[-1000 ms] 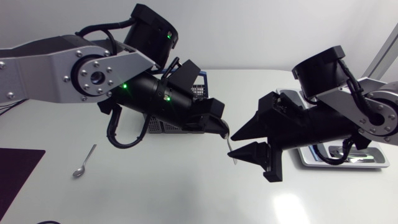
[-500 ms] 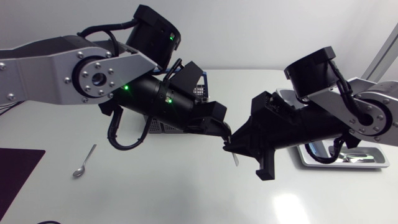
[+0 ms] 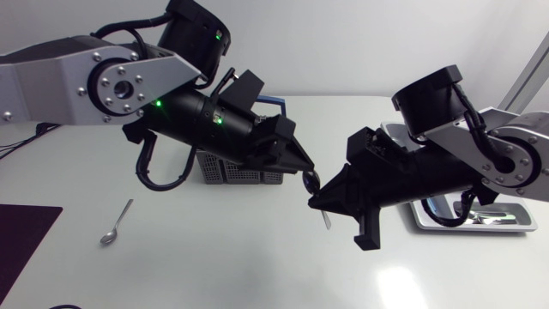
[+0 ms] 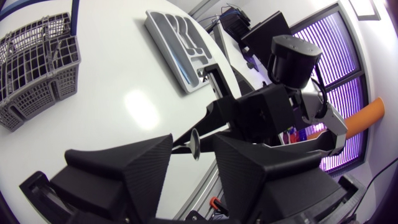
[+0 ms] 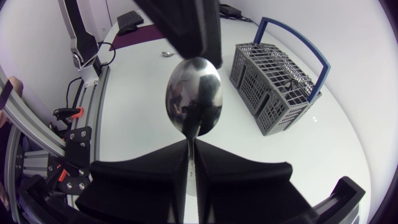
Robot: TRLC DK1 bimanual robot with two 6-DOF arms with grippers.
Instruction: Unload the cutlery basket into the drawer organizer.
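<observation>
The left gripper (image 4: 193,140), released, has backed toward ten o'clock, so the right gripper (image 5: 191,144) alone grasps the spoon (image 5: 193,93), ready for the drawer organizer (image 3: 463,228).

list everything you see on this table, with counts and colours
cutlery basket: 1, grey with a blue handle, on the table under the left arm
drawer organizer: 1, silver-grey, on the table's right side, some shiny cutlery in it, count unclear
held spoon: 1, silver, in the air mid-table, its handle in the right gripper
loose spoon: 1, silver, lying on the table at its left side
mat: 1, dark purple, near left corner
table: 1, white
left gripper: 1, black, open, fingers just clear of the held spoon's bowl
right gripper: 1, black, shut on the held spoon
</observation>
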